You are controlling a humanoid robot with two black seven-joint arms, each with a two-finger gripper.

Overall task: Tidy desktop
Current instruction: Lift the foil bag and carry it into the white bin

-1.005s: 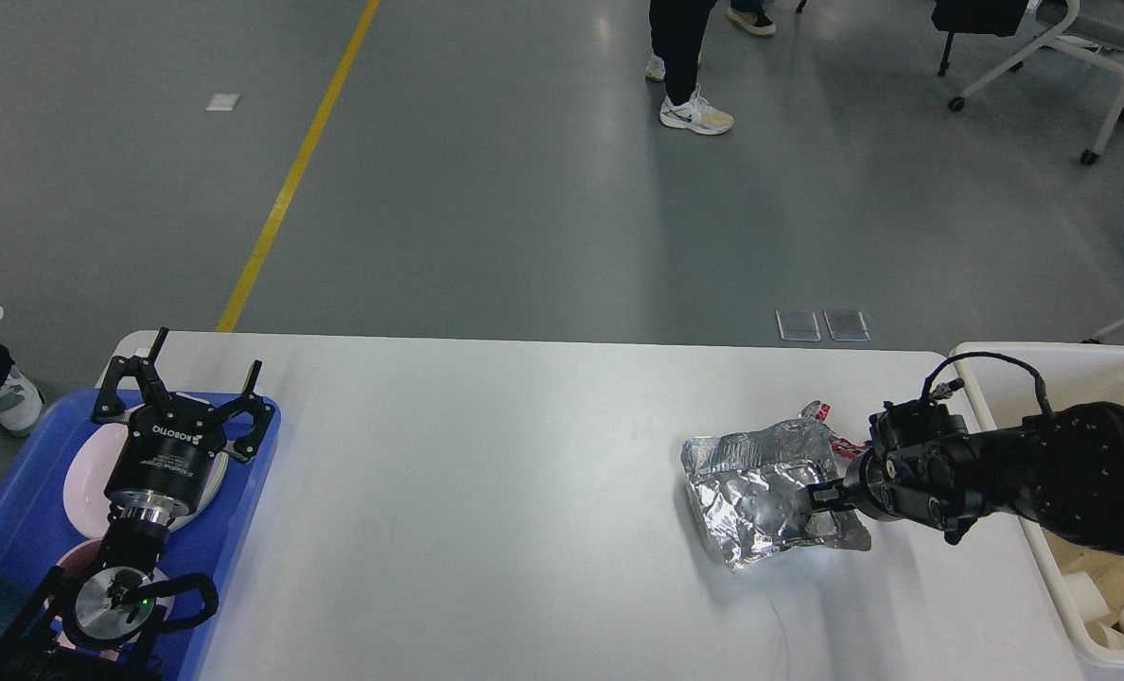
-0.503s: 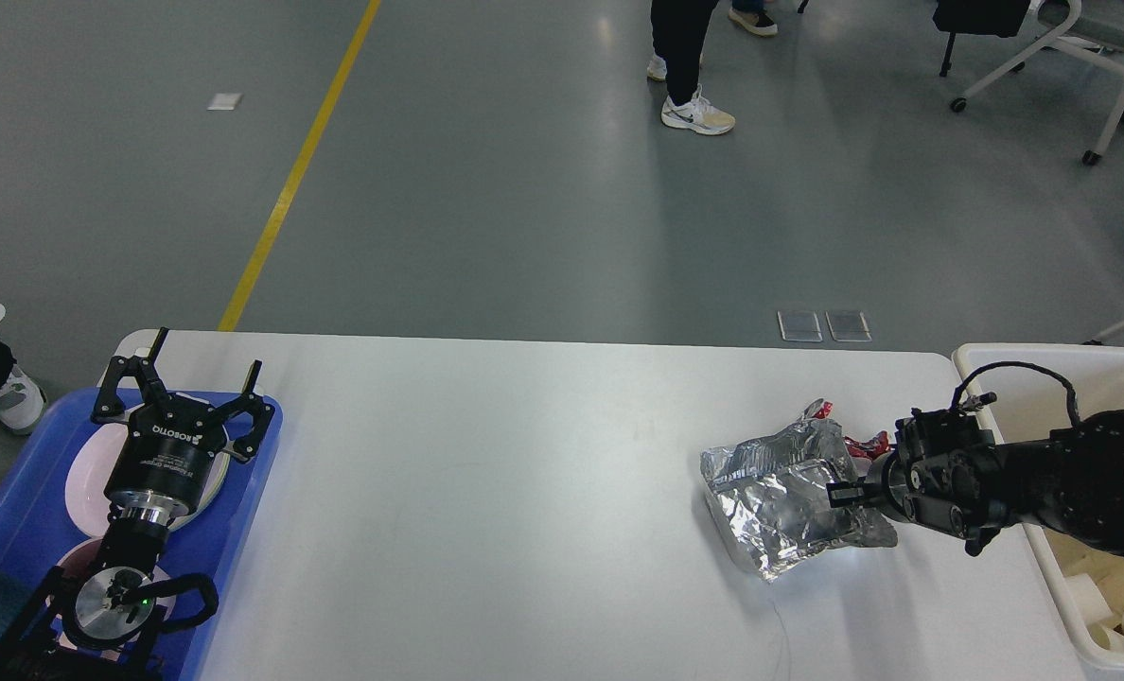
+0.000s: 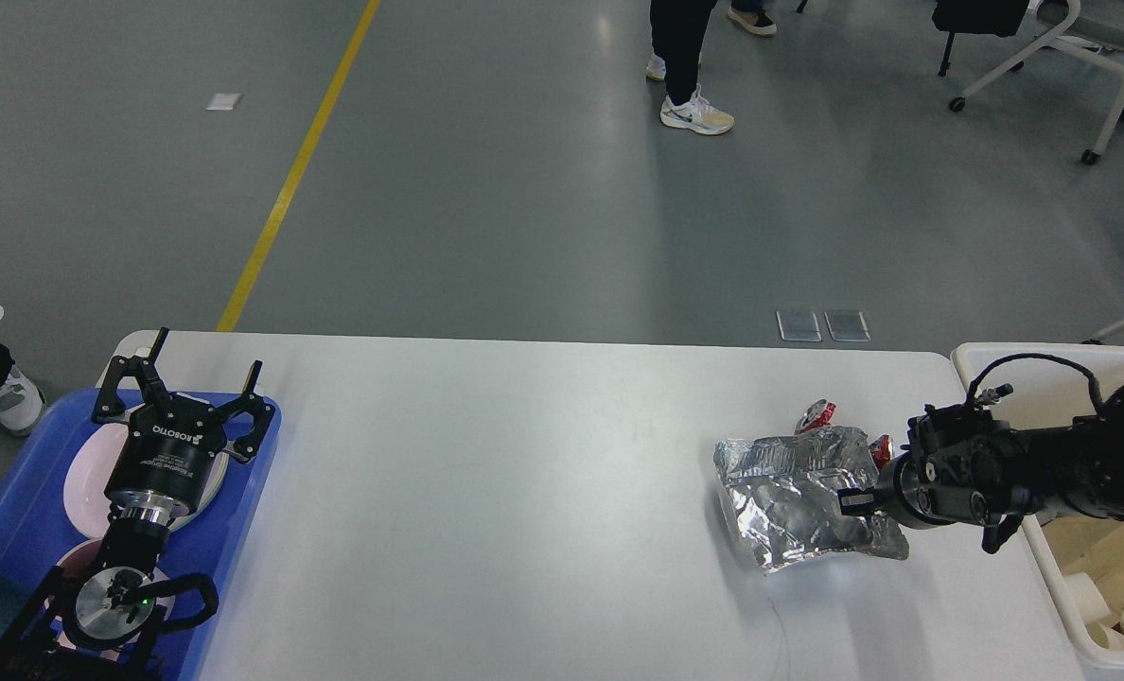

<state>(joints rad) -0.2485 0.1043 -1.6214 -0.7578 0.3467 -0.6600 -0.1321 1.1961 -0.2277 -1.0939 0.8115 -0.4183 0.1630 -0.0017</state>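
Note:
The white desktop (image 3: 524,473) spans the view. A crumpled silver foil bag (image 3: 789,497) lies on its right part. My right gripper (image 3: 851,499) comes in from the right and is shut on the bag's right side, close to the white bin (image 3: 997,364). My left gripper (image 3: 179,383) stands open at the far left, above a white plate (image 3: 79,482) on the blue tray (image 3: 240,492), with nothing between its fingers.
The white bin at the right edge holds paper cups (image 3: 1120,615) and crumpled paper. A second plate (image 3: 70,558) sits on the tray under my left arm. Beyond the table, a person's feet (image 3: 694,113) and a wheeled chair (image 3: 1044,57) are on the grey floor.
My right gripper has moved right, toward the bin, dragging the foil bag with it across the desktop. The left arm has not moved.

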